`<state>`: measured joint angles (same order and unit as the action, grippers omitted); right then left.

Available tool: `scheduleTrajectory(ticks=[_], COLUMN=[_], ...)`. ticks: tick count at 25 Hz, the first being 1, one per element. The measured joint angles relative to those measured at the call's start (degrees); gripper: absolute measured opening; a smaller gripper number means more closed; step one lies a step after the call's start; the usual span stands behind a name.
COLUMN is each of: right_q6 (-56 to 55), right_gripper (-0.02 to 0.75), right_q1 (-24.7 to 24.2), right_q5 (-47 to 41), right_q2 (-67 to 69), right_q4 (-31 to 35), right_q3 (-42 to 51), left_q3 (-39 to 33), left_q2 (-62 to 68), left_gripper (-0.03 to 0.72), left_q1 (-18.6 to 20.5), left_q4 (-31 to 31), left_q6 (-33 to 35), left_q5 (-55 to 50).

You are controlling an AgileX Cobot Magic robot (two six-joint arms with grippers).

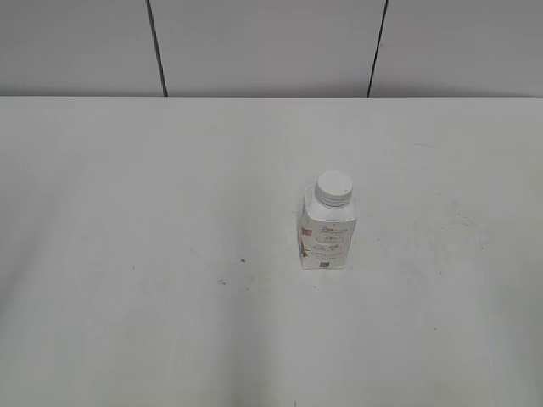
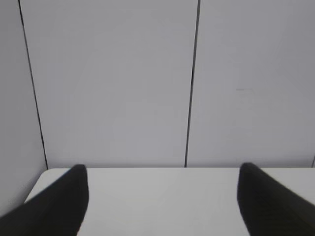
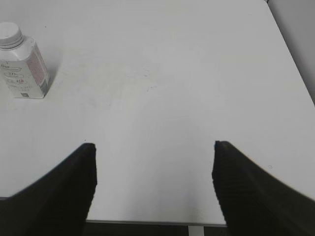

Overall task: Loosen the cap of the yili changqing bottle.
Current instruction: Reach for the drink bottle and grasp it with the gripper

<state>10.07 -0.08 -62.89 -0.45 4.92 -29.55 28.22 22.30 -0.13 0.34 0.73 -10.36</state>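
While nothing has yet been touched, hardly begun as a task. Wide white surface [image 1: 170,254], bare but for a few dark specks, with a grey panelled wall [image 1: 271,42] behind. On it, right of centre in the exterior view, upright: bottle [image 1: 327,237], white with pink-red print and a small dark code square low on the front. Also visible at far upper left in the right wrist view, bottle [image 3: 23,69] well apart from that arm. Left hand [image 2: 162,201] spread wide, holding nothing, aimed over the far edge of the surface toward the wall; bottle absent from that view. Right hand [image 3: 155,182] likewise spread and holding nothing, hovering over the near edge. Neither hand seen in the exterior view. Smallest last: cap [image 1: 333,188], white, ribbed, seated square on the neck, apparently fully screwed down. Left to do, by judgement: everything — approach, steady the body with one hand, grip the cap with the other, twist until loose.
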Motion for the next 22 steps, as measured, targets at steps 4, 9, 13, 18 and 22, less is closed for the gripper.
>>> scheduleTrajectory(ticks=[4,9,13,18,22], right_q6=[0.0,-0.05,-0.05,-0.05,-0.05], right_gripper=[0.58,0.58,0.58,0.58,0.58], right_q1=[0.0,0.0,0.0,0.0,0.0], right_q5=[0.0,0.0,0.0,0.0,0.0], right_q2=[0.0,0.0,0.0,0.0,0.0], right_q4=[0.0,0.0,0.05,0.05,0.05], right_q3=[0.0,0.0,0.0,0.0,0.0], left_q3=[-0.3,-4.4,-7.03,-7.33,-7.38], left_q2=[5.2,11.23,16.17,25.28,34.05], left_gripper=[0.565,0.565,0.565,0.565,0.561], left_q1=[0.0,0.0,0.0,0.0,0.0], left_q4=[0.3,0.3,0.3,0.82,1.37], left_q6=[0.0,0.0,0.0,0.0,0.0], left_q5=[5.15,15.47,22.12,27.85,33.26])
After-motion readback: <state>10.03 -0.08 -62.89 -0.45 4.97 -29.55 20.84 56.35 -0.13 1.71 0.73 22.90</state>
